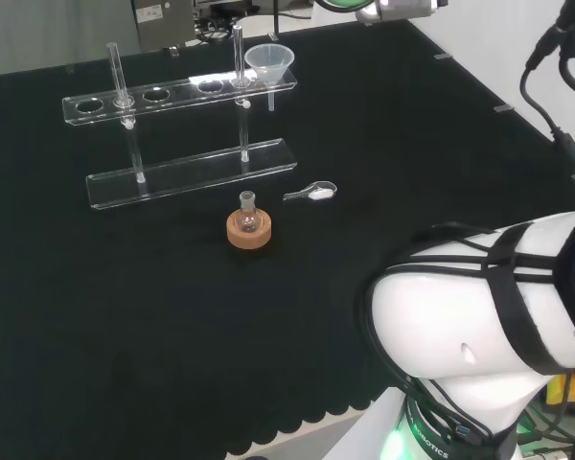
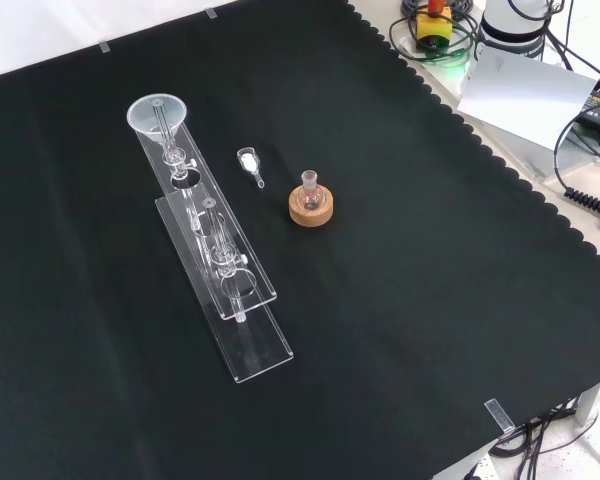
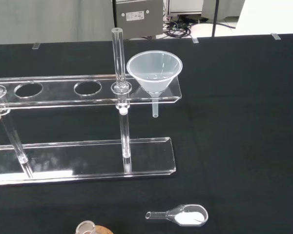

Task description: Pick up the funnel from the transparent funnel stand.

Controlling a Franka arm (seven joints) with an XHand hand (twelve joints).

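Observation:
A clear plastic funnel sits upright in the end hole of the transparent funnel stand, its stem hanging below the upper shelf. In the head view the funnel is at the stand's right end; in the front view it is at the stand's far end. The stand has an upper shelf with round holes on two clear posts over a flat base. The wrist view looks at the funnel and stand from a short way off.
A small round flask stands in a cork ring near the stand. A clear scoop with white powder lies beside it. The arm's white links stand at the head view's lower right.

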